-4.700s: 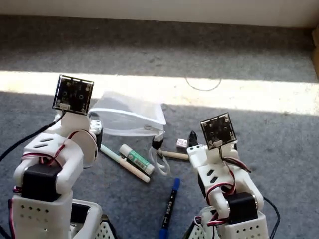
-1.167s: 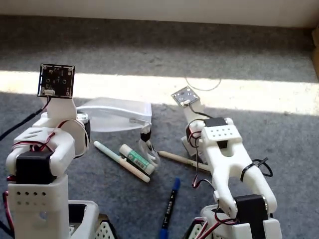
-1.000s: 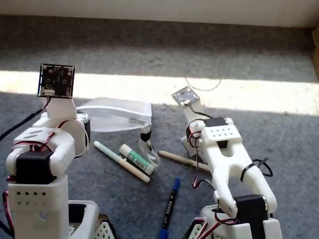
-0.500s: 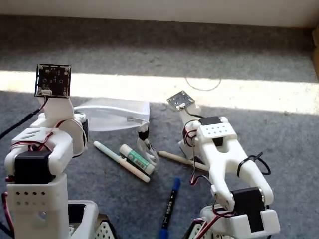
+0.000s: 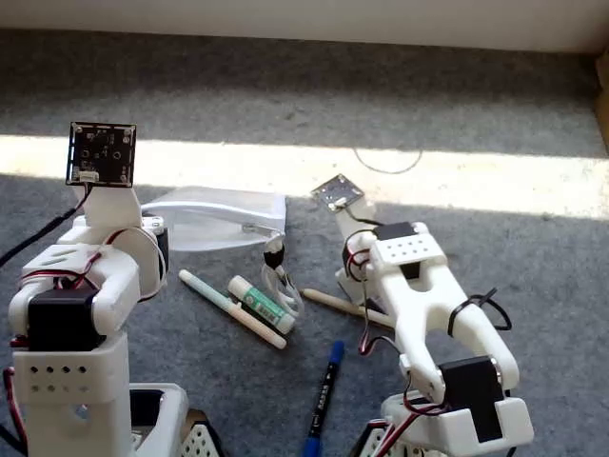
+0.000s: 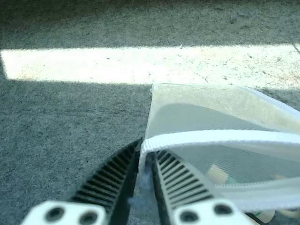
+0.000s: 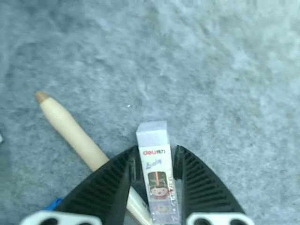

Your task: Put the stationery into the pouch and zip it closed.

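A clear mesh pouch (image 5: 224, 217) lies on the grey carpet with its mouth open. My left gripper (image 6: 145, 161) is shut on the corner of the pouch's white rim (image 6: 211, 137). My right gripper (image 7: 154, 159) is shut on a small white eraser (image 7: 157, 187), just above the carpet beside a beige pencil (image 7: 70, 129). In the high view the right arm (image 5: 404, 262) leans over that spot and hides the eraser. A white and green pen (image 5: 228, 309), a glue stick (image 5: 262, 305), the beige pencil (image 5: 333, 303) and a blue pen (image 5: 324, 395) lie between the arms.
The pouch's zipper pull with a looped cord (image 5: 278, 271) lies by the glue stick. A thin wire loop (image 5: 385, 162) rests on the sunlit strip of carpet beyond the arms. A wall edge runs along the far side.
The right arm has stretched forward over the eraser and drifted slightly left in the last second. Earlier the left arm drew the pouch leftwards; it has since held still.
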Tool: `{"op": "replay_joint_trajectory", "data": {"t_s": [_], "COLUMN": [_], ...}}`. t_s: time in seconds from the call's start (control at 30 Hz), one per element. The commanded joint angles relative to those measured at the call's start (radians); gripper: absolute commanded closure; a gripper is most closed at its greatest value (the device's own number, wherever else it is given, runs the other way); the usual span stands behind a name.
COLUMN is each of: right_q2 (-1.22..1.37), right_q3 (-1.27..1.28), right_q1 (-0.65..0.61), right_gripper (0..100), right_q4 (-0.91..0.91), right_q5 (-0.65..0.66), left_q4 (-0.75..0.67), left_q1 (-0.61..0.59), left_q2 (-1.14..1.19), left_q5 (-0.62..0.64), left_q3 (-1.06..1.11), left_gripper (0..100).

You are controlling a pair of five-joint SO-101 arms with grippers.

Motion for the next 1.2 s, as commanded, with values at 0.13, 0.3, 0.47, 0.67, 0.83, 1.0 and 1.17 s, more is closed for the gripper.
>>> {"op": "replay_joint_trajectory", "data": {"t_s": [0.13, 0.3, 0.47, 0.67, 0.83, 1.0, 1.17], "right_q2": [0.059, 0.108, 0.081, 0.001, -0.001, -0.012, -0.012], "right_q3": [-0.051, -0.108, -0.12, -0.116, -0.11, -0.044, -0.039], "right_q1": [-0.013, -0.01, -0.008, -0.007, -0.005, -0.005, -0.002], "right_gripper": [88.4, 98.0, 99.3, 99.3, 99.3, 99.3, 99.3], "right_q4": [-0.01, -0.01, -0.008, -0.01, -0.033, -0.11, -0.114], "right_q5": [-0.005, -0.005, -0.005, -0.049, -0.081, -0.077, -0.077], "left_q4": [-0.005, -0.005, -0.005, -0.005, 0.006, 0.031, 0.071], "left_q1": [-0.013, -0.012, -0.012, -0.012, 0.013, 0.053, 0.054], "left_q2": [0.004, 0.002, 0.005, 0.007, 0.008, 0.021, 0.151], "left_q5": [0.008, 0.008, 0.008, 0.008, 0.008, -0.014, -0.012], "left_q3": [-0.001, 0.002, 0.001, -0.005, -0.082, -0.15, -0.266], "left_gripper": [99, 99, 99, 99, 99, 99, 99]}}
